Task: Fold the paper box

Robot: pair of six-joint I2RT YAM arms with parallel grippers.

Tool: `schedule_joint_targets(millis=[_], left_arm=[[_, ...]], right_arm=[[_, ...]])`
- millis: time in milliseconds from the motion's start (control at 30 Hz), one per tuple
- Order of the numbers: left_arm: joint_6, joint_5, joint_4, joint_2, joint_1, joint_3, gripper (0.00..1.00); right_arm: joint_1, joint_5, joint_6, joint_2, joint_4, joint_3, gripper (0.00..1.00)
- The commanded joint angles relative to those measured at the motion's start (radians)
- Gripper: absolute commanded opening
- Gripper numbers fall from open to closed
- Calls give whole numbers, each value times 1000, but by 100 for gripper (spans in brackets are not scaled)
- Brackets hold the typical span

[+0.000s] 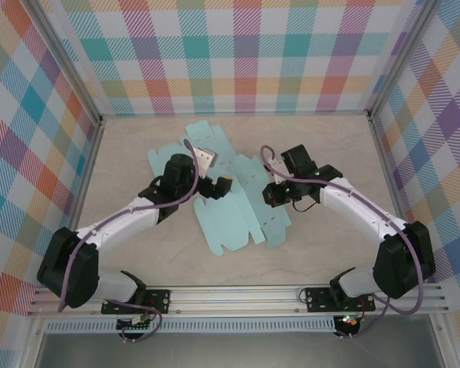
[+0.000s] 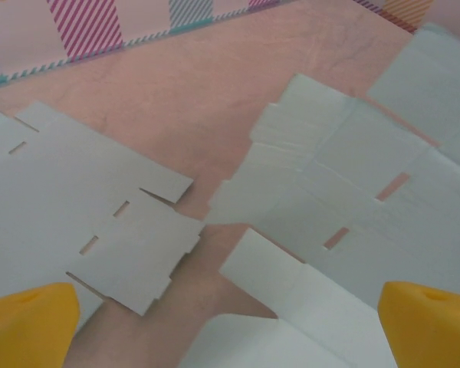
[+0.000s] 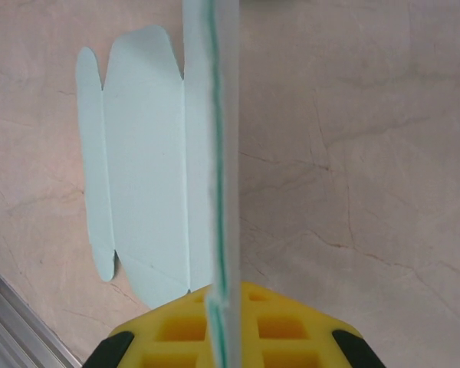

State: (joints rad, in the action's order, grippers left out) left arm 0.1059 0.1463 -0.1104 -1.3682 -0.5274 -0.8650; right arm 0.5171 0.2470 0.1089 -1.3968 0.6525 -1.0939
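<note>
Pinching thin mint paper box (image 3: pixel 224 153) edge-on, right gripper (image 3: pixel 218 307); left gripper (image 2: pixel 230 322) splayed, seemingly empty.

1. The tabletop (image 1: pixel 330 146) under the jaws is pale beige, kinda marble-looking with faint veins and a matte finish.
2. Past the jaws, the back wall (image 1: pixel 238 54) is a loud pastel plaid: teal, pink, purple, orange, yellow.
3. Same plaid on the left wall (image 1: pixel 23 153) and right wall (image 1: pixel 445 115), out to either side of the jaws.
4. There's a silver metal post (image 1: pixel 69 69) running up at the back-left corner, and a slotted metal rail (image 1: pixel 238 295) crosses the near edge behind the jaws.
5. Light's soft and even, and the shadows are faint.
</note>
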Motion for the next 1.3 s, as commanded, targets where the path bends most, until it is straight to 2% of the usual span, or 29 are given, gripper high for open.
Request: schedule_joint_targets(millis=[0,100,267,333,433,567,767,867,1000,1267], left_arm=[[149,282,1,-46,73,-75,100],[245,388,78,-77,107,-142,99],[368,468,212,-115,113,-245,86],[394,464,247,-135,113,-274,80],[419,436,270,-166,113,-305,80],[439,477,300,-206,112,-348,78],[480,503,359,-264,109,-419,65],[488,487,366,-276,109,-432,52],[492,469,356,-281,109,-433,24],[467,428,295,-276,97,-395,0]], right_arm=[[5,33,-130,16,102,-61,2],[4,65,-156,21,112,-82,2],[4,61,-173,5,138,-115,2],[5,61,-175,1,143,-124,2],[4,67,-179,1,145,-131,2],[4,67,-181,-6,150,-142,2],[4,67,-195,-28,156,-159,2],[4,64,-199,-34,155,-162,2],[4,52,-199,-39,153,-164,2],[4,25,-190,-36,131,-161,1]])
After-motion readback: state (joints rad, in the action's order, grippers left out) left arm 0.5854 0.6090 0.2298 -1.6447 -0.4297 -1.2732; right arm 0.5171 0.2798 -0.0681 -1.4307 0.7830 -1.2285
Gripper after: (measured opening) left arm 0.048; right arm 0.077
